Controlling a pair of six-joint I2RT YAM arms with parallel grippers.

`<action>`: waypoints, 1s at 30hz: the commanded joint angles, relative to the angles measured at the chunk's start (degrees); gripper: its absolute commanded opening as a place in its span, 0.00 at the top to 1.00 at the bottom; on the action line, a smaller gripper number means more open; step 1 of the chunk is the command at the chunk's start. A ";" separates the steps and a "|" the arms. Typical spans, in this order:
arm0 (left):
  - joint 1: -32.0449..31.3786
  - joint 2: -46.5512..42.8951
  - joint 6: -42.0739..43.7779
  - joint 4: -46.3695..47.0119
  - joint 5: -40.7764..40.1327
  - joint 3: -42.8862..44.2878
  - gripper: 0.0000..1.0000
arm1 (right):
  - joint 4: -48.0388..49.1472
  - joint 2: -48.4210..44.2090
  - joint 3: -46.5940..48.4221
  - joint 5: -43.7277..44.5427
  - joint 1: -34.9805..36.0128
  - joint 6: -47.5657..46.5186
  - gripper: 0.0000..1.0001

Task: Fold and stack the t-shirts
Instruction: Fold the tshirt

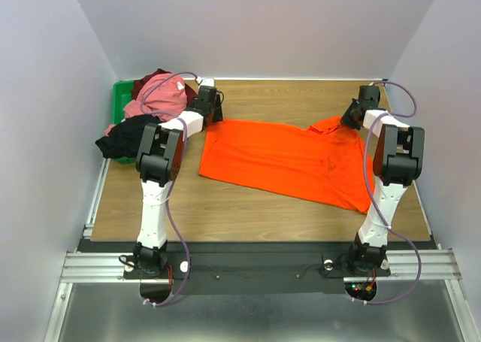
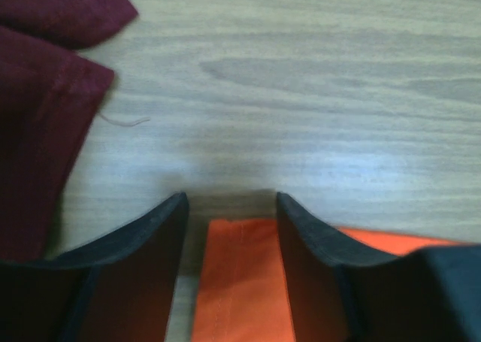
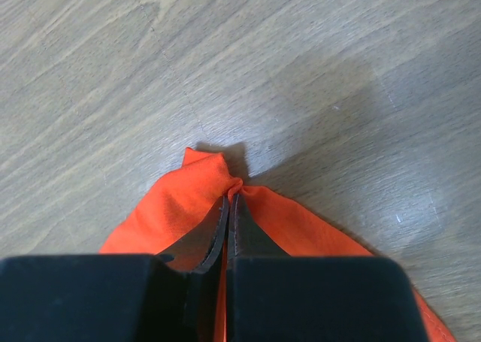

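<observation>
A bright orange t-shirt (image 1: 282, 160) lies spread across the middle of the wooden table. My left gripper (image 1: 208, 110) is open at the shirt's far left corner; in the left wrist view its fingers (image 2: 308, 237) straddle the orange hem (image 2: 240, 282) without closing on it. My right gripper (image 1: 352, 115) is shut on a bunched fold of the orange shirt (image 3: 188, 195) at its far right corner. The pink shirt (image 1: 161, 95), the dark maroon shirt (image 2: 37, 116) and the black shirt (image 1: 119, 145) lie piled at the far left.
A green plastic bin (image 1: 119, 101) stands at the far left under the shirt pile, against the white wall. The table (image 1: 248, 207) is walled on three sides. A metal rail (image 1: 248, 265) runs along the near edge.
</observation>
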 commanded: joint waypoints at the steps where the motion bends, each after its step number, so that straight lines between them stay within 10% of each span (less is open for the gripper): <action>1: -0.28 0.28 0.77 -1.02 -1.44 3.30 0.44 | 2.81 -3.47 -1.08 -0.73 -0.49 0.20 1.00; 11: -0.46 -0.42 0.51 -0.67 -1.71 2.86 1.00 | 3.07 -5.93 -2.13 -0.73 -0.49 0.38 0.99; 30: -0.54 -14.30 1.39 13.48 -2.06 -12.78 1.00 | 3.25 -24.55 -12.50 3.13 -0.49 -0.32 1.00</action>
